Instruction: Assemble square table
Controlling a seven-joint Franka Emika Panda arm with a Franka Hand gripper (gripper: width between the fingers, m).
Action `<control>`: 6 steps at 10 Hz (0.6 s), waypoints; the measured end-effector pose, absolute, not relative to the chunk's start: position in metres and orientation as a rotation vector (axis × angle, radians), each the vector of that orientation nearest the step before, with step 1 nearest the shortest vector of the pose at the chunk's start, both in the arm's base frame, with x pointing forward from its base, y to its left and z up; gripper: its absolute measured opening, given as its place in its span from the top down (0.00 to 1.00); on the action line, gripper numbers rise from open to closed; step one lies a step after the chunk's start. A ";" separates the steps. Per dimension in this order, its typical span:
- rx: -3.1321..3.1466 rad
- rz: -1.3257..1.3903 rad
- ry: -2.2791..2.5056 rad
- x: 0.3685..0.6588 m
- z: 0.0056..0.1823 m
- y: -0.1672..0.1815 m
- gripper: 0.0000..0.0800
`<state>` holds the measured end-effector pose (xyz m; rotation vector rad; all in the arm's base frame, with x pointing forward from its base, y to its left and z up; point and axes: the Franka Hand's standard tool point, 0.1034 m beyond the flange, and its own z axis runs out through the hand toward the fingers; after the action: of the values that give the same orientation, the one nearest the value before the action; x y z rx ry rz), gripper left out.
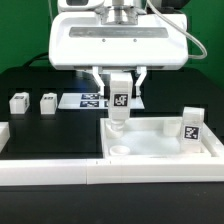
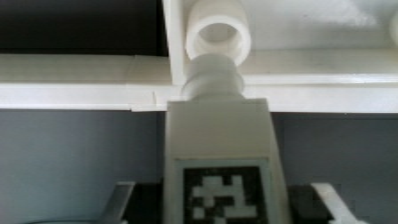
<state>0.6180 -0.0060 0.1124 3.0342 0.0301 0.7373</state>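
The white square table top [image 1: 160, 140] lies in the front right of the exterior view, against the white rails. One tagged leg block [image 1: 190, 123] stands upright in its near right corner. My gripper [image 1: 119, 88] is shut on another tagged leg [image 1: 119, 103] and holds it upright, threaded end down, above the top's near left corner. In the wrist view the leg [image 2: 219, 140] runs down toward the round corner socket [image 2: 221, 38], its tip still well above the socket. Two more leg blocks [image 1: 17, 102] [image 1: 47, 102] stand on the black table at the exterior view's left.
The marker board [image 1: 92, 100] lies flat behind the gripper. Long white rails [image 1: 50, 172] border the front of the table, with a short rail piece [image 1: 3, 135] at the left. A large white robot hand [image 1: 120, 40] fills the top of the exterior view.
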 end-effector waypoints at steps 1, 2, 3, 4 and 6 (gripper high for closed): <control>3.034 0.737 0.030 0.618 0.112 -0.006 0.64; 3.029 0.738 0.042 0.616 0.111 -0.008 0.64; 3.011 0.744 0.063 0.610 0.107 -0.018 0.64; 3.017 0.729 0.059 0.609 0.098 -0.018 0.64; 3.020 0.719 0.064 0.616 0.085 -0.016 0.64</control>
<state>0.6159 -0.0159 0.0848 3.0197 0.0637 0.7191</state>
